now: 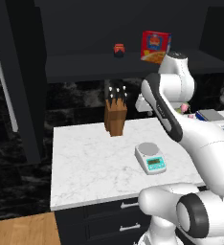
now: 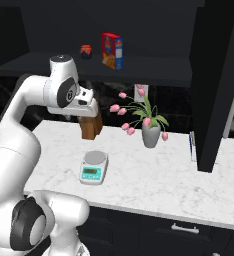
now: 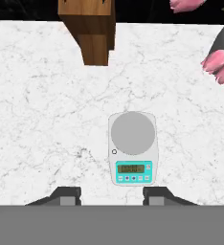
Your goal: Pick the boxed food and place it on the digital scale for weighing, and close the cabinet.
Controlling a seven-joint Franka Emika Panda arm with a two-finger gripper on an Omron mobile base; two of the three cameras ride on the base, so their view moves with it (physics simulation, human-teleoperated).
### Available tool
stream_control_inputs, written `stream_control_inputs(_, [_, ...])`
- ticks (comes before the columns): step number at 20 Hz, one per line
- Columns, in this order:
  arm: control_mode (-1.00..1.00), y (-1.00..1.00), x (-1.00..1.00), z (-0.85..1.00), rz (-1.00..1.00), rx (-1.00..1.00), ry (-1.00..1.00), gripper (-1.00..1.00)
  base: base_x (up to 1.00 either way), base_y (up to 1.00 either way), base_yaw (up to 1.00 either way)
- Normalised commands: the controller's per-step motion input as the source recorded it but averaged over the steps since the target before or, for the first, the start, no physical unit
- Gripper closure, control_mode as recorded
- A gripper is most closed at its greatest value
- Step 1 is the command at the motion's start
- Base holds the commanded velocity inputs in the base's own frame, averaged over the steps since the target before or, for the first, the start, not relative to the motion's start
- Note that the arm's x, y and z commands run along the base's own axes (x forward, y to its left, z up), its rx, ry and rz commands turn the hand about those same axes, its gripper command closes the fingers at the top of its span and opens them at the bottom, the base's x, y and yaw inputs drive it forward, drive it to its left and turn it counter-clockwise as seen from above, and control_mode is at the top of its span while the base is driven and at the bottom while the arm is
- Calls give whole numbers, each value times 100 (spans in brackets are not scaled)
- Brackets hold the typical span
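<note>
Left base view: the boxed food (image 1: 155, 47) stands upright on the shelf inside the open black cabinet (image 1: 133, 64), long axis vertical, printed face turned toward the room and slightly left. A small red jar (image 1: 118, 50) sits to its left, apart from it. On the marble counter (image 1: 85, 158) the digital scale (image 1: 151, 158) lies flat, display end toward the counter's front edge, with a wooden knife block (image 1: 116, 115) behind it.

Right base view: the box (image 2: 111, 50) shows a narrow blue side; the jar (image 2: 86, 51) stands left of it. The scale (image 2: 94, 167) lies in front of the knife block (image 2: 91, 127); a vase of pink tulips (image 2: 150, 131) stands to its right.

Hand view: the gripper (image 3: 112, 196) hangs above the scale (image 3: 132, 147), its plate away from the fingers and its display nearest them. The fingers stand wide open, empty.
</note>
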Motion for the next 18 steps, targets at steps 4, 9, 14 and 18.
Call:
stream_control_inputs(4, [-100, 0, -26, 0, 0, 0, 1, -100, 0, 0, 0])
stream_control_inputs(9, [-100, 0, -51, 4, 0, -1, -6, -100, 0, 0, 0])
stream_control_inputs(14, [-100, -6, -24, 39, 9, 0, -19, -100, 0, 0, 0])
stream_control_inputs(18, [-100, -19, -18, 34, 12, 3, -23, -100, 0, 0, 0])
